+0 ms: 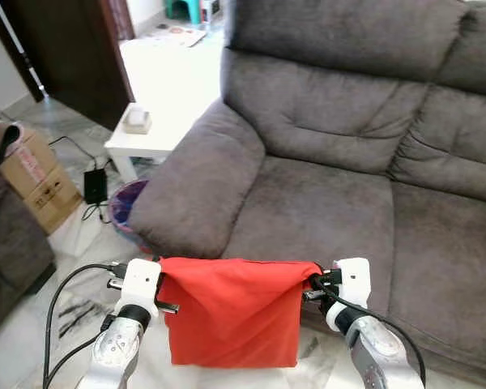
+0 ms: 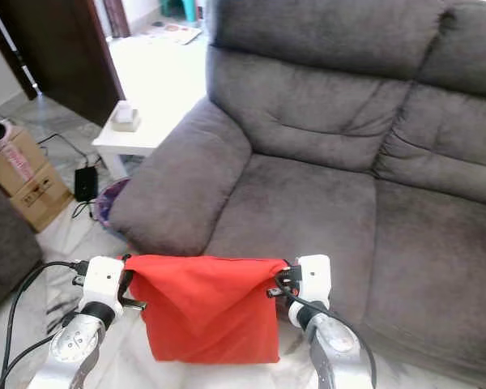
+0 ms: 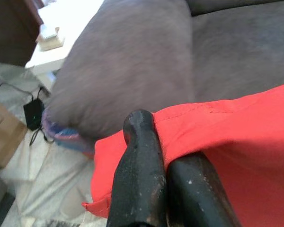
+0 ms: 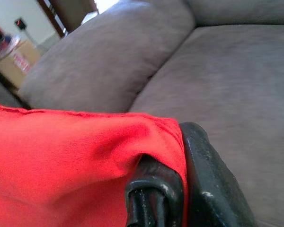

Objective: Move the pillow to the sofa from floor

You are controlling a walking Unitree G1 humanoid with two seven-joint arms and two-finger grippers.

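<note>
— With the sofa (image 1: 332, 211) across the upper right of the frame, why does the red pillow (image 1: 231, 312) hang at bottom centre?

— Both arms carry it by its top corners, clear of the floor, likely to swing it onto the seat.

— And the grippers?

— Left gripper (image 1: 164, 279) and right gripper (image 1: 312, 285) each have their black fingers (image 3: 139, 175) pressed together, pinching fabric at a corner.

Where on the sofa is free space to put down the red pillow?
The seat cushion between the armrest and the backrest is bare, and so is the next seat cushion to its right. The left hand and right hand hold the red pillow before the seat's front edge.
</note>
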